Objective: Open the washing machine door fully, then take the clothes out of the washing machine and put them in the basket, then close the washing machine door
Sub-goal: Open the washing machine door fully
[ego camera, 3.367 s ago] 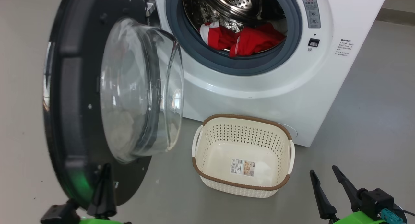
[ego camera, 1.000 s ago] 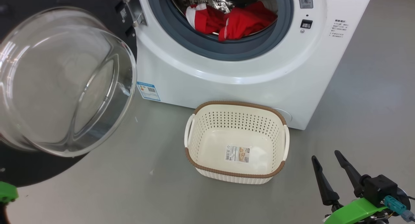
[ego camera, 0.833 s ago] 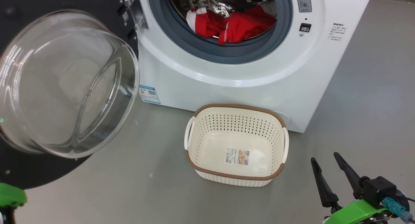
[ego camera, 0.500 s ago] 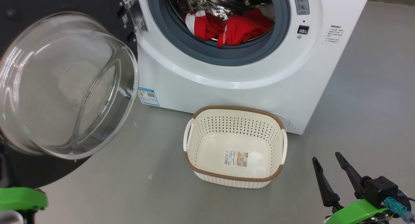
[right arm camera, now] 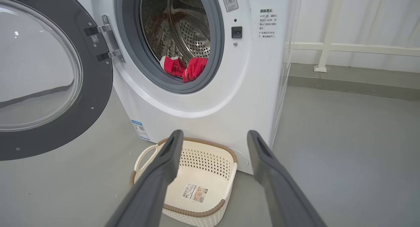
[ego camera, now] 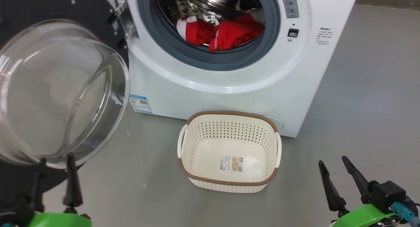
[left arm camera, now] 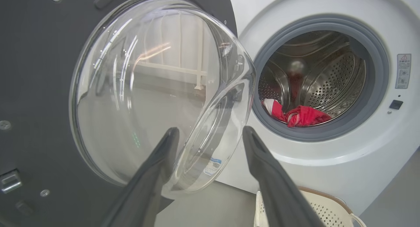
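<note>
The washing machine (ego camera: 229, 89) stands with its door (ego camera: 55, 89) swung wide to the left, the glass bowl facing me. Red and white clothes (ego camera: 223, 31) lie at the front of the steel drum. The cream basket (ego camera: 226, 113) sits on the floor against the washer's front, holding only a paper label. My left gripper (ego camera: 56, 157) is open just below the door's glass, nothing between its fingers; the left wrist view has this gripper (left arm camera: 210, 130) before the door (left arm camera: 147, 89) and the clothes (left arm camera: 303, 115). My right gripper (ego camera: 332, 159) is open at the lower right, right of the basket (right arm camera: 203, 161).
Grey floor (ego camera: 367, 89) stretches around the washer to the right and front. A white railing (right arm camera: 328, 46) and a pale wall stand behind the washer on its right. A small blue label (ego camera: 140, 103) is low on the washer's front.
The door has swung from half open to wide open. My left gripper, earlier shut at the door's lower rim, has come away and now stands open below the glass. The camera has shifted.
</note>
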You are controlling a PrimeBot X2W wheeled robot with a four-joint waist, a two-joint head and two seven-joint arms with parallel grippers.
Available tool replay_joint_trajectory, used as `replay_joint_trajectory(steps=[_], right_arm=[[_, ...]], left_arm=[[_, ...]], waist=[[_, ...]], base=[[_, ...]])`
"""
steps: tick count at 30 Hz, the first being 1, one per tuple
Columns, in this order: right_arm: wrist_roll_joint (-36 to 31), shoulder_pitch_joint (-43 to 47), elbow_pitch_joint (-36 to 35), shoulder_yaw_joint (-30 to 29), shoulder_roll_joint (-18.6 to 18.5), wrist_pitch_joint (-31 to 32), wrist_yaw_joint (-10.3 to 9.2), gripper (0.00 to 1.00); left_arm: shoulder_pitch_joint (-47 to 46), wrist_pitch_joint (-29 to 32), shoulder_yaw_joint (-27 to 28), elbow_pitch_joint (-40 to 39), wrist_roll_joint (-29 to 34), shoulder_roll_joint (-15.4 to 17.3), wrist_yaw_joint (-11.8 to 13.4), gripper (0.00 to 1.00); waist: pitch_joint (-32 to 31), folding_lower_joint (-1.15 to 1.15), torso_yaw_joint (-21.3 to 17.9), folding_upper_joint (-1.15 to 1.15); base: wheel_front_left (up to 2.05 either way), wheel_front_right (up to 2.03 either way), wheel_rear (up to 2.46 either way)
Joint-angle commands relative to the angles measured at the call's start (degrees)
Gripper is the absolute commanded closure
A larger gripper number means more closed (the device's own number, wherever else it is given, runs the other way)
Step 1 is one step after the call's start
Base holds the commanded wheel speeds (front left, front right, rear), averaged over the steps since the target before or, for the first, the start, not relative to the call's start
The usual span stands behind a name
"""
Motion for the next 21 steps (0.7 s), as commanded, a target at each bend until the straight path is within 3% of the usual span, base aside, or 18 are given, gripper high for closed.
replay_joint_trajectory(steps=[1,21], right_arm=[[0.2,-0.3,-1.6,0.8,-0.6,-0.5,0.34,0.00],[0.6,1.2,-3.1,-2.4,-0.3,-0.5,0.34,0.00]], left_arm=[[-0.1,-0.3,1.0,-1.9,-0.6,1.1,-0.3,0.00],[6.2,-0.3,-7.7,-7.0,-2.9,1.9,-0.3,0.00]], waist=[[-0.3,0.00,-0.6,0.00],[-1.4,0.00,-7.4,0.00]], base=[[0.00,0.00,0.00],[0.00,0.00,0.00]])
